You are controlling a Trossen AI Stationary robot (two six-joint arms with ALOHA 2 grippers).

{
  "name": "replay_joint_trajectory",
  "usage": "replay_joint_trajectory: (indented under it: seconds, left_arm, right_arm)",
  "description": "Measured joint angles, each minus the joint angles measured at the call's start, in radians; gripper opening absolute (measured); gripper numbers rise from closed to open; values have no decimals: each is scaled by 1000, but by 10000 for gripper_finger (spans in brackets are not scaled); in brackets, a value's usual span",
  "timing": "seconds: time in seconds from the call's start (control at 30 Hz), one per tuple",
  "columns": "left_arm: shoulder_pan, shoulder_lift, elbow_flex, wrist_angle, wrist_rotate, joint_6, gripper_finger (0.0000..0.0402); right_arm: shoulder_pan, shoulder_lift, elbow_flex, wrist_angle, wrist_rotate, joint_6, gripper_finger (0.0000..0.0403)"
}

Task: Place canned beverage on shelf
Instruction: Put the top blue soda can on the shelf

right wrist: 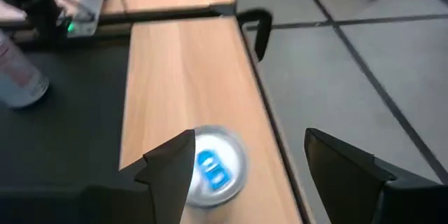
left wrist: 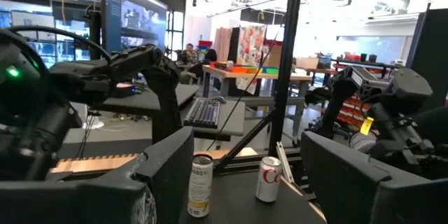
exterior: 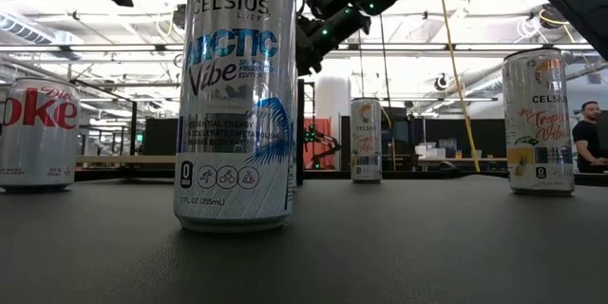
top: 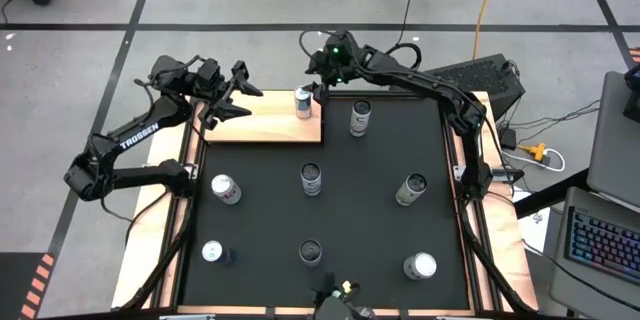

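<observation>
Celsius can [exterior: 236,95]: fills only my low view.
Right claw [right wrist: 241,171]: released above shelf [right wrist: 183,84] can [right wrist: 212,165].
Left claw [top: 233,93]: can't tell.

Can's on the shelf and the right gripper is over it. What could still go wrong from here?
The can stands close to the shelf edge nearest the mat, so a nudge could tip it off. The right gripper, open, straddles its top; lifting off-centre may clip it. The left gripper waits over the same board, risking a collision.
</observation>
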Motion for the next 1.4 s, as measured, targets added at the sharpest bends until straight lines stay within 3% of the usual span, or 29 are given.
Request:
replay_joint_trajectory:
  seconds: [1.23,1.4]
  left_arm:
    - [2,0,0,0,0,1,261]
    - [2,0,0,0,0,2,261]
  right_arm:
    - [42,65,-1,-32,3,-11,249]
    - [49,65,-1,-31,5,-9,231]
